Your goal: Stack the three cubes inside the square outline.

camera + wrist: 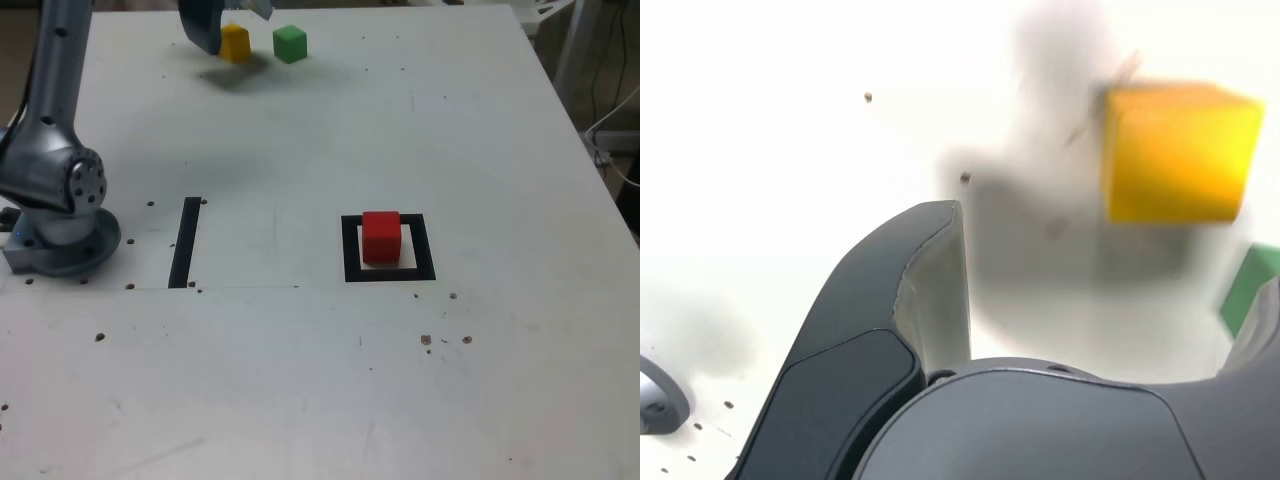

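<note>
The small solid red cube sits inside the thick black square outline on the white table. At the far edge, the dark grey gripper stands wide open and empty over the small yellow cube, whose contact cannot be determined, with the small green cube just beside it on the exterior view's right. No legible writing or brand marks appear.

- You have the small solid red cube sitting upright inside the thick black square outline, on its white centre.
- Your small solid yellow cube rests at the table's far side.
- The small solid green cube sits near it, toward the exterior view's right, apart.
</note>
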